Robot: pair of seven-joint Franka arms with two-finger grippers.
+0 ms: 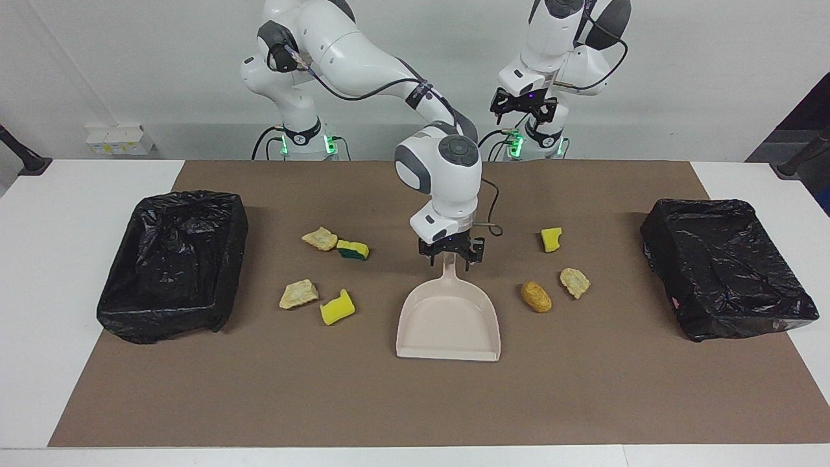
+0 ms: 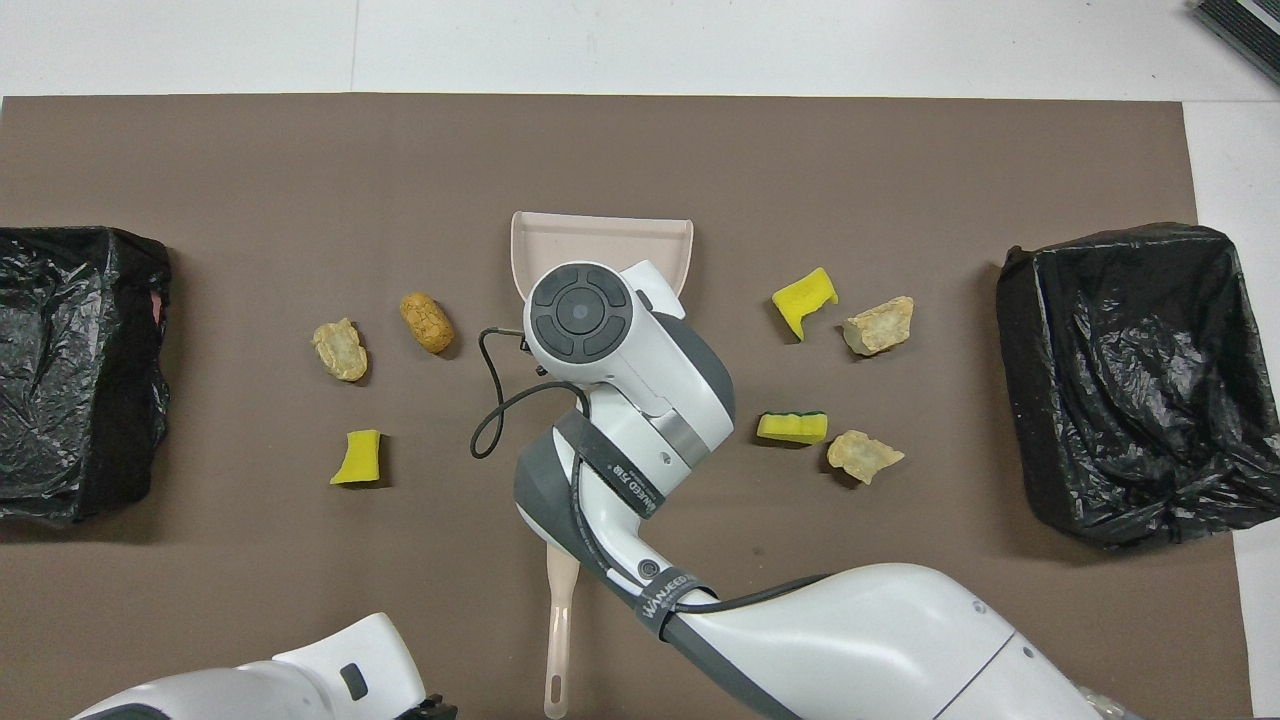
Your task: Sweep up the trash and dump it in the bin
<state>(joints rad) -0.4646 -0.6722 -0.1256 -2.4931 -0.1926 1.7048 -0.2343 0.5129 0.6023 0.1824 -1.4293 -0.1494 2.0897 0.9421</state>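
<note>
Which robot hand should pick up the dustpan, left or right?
Right. The right hand is down at the handle of the beige plastic dustpan in the middle of the table. The left hand waits raised, up by its own base.

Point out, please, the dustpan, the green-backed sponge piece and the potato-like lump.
dustpan [image 1: 447, 321]: facing view, bare pan floor.
green-backed sponge piece [image 1: 353, 249]: facing view, yellow top face.
potato-like lump [image 1: 536, 296]: facing view, its middle.

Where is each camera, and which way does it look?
Facing view: high across the table, facing the robots; both arms show, right hand at the dustpan handle, left hand waiting.
Overhead view: above the robots' end, looking steeply down; the right arm fills the middle.
Shared: dustpan, seven trash scraps, two black bins, turned half around.
</note>
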